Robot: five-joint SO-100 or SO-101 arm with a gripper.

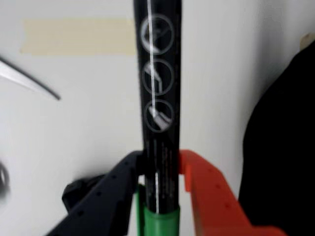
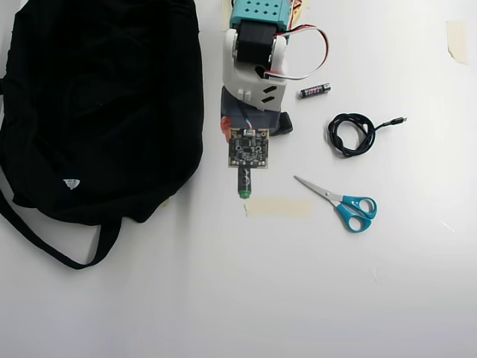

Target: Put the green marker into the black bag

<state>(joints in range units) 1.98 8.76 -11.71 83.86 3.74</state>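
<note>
The green marker [image 1: 160, 98] is clamped between the black finger [image 1: 118, 182] and the orange finger [image 1: 202, 182] of my gripper [image 1: 160, 164], which is shut on its dark printed barrel just above a green end. In the overhead view the marker [image 2: 244, 183] pokes out from under the wrist circuit board [image 2: 247, 147], its green tip toward the strip of tape. The black bag [image 2: 97, 104] lies to the left of the arm in that view, a short gap away. In the wrist view the bag [image 1: 283, 147] fills the right edge.
Beige tape [image 2: 277, 207] is stuck to the white table just beyond the marker's tip. Blue-handled scissors [image 2: 343, 203], a coiled black cable [image 2: 354, 134] and a small black battery [image 2: 315, 90] lie to the right. The bag's strap [image 2: 52, 246] trails toward the lower left.
</note>
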